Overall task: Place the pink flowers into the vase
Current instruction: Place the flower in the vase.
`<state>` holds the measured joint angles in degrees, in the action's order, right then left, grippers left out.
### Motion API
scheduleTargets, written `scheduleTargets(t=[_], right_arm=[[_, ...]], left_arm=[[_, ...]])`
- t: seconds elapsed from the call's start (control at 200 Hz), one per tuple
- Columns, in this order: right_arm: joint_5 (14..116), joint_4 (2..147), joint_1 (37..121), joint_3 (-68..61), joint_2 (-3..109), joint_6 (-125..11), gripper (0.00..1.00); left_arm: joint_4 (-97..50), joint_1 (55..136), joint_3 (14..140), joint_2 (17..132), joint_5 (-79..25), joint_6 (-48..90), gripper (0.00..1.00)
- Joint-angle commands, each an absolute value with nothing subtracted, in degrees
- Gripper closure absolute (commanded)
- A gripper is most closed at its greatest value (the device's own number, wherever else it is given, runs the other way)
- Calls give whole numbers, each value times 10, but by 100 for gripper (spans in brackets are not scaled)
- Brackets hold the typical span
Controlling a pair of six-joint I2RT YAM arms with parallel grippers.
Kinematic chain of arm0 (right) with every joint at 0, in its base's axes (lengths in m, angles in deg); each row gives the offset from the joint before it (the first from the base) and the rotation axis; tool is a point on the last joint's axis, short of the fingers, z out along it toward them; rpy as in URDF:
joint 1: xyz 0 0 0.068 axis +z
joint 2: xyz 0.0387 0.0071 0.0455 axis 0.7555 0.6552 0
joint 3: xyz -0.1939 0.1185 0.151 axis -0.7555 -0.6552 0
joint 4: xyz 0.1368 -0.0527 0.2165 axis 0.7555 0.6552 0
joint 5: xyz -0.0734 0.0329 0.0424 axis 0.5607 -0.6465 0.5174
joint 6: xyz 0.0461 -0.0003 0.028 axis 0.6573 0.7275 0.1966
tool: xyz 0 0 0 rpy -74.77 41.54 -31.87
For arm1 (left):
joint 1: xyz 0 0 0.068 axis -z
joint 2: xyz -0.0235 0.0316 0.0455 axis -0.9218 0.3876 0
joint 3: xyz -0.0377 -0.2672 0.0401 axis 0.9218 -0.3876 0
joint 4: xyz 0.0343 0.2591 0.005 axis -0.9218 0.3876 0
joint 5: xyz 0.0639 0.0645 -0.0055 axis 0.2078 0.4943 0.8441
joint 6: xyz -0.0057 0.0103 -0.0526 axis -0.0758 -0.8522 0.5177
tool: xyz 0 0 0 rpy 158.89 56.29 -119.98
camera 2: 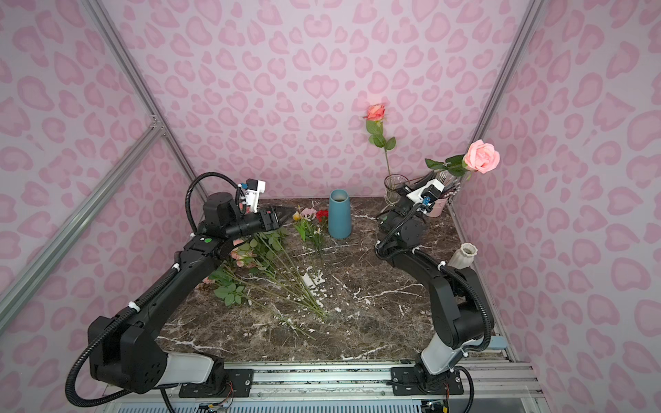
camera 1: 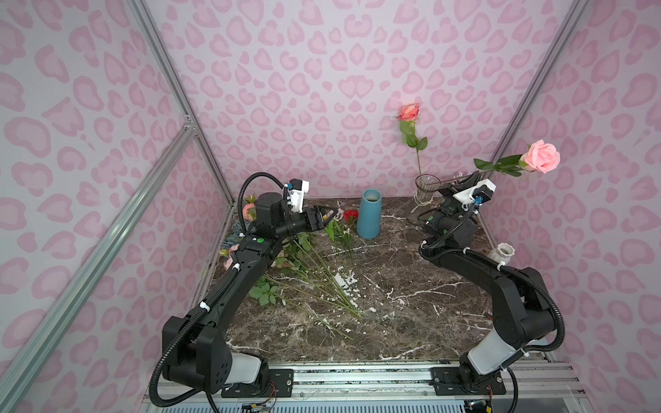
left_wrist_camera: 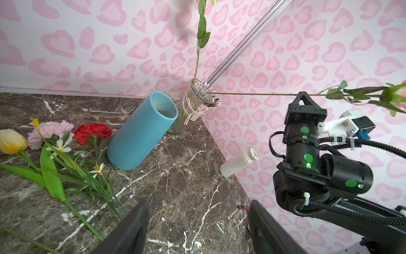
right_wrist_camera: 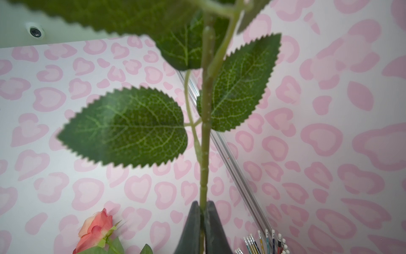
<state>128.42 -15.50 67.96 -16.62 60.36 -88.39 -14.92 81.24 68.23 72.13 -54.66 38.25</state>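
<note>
The right gripper (right_wrist_camera: 203, 209) is pinching the pink rose (camera 1: 540, 156) mid-stem, the bare end reaching from its jaws to the rim of the glass vase (camera 1: 425, 191), so I'd say insertion is starting: next tilt it upright and lower; the left gripper (left_wrist_camera: 197, 211) hangs spread, well apart.

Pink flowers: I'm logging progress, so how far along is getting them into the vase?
Done: one salmon-pink rose stands in the glass vase. In hand: the right gripper is shut on the stem of a pink rose, stem end at the vase rim. Remaining: more pink blooms lie on the table; the left gripper is open, empty.
</note>
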Motion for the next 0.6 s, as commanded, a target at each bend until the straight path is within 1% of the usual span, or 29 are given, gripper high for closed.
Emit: scheduleTargets(t=[0.0, 0.175, 0.445, 0.595], right_arm=[[1282, -160, 695, -123, 623, -962, 100], [1291, -124, 721, -40, 668, -1052, 100], [1309, 1, 732, 88, 734, -1092, 100], [1315, -2, 740, 155, 781, -1155, 100]], left_arm=[[-171, 813, 681, 718, -546, 380, 26], [-175, 813, 679, 717, -550, 385, 26], [-179, 812, 676, 713, -552, 386, 26], [-181, 812, 675, 714, -553, 387, 26]])
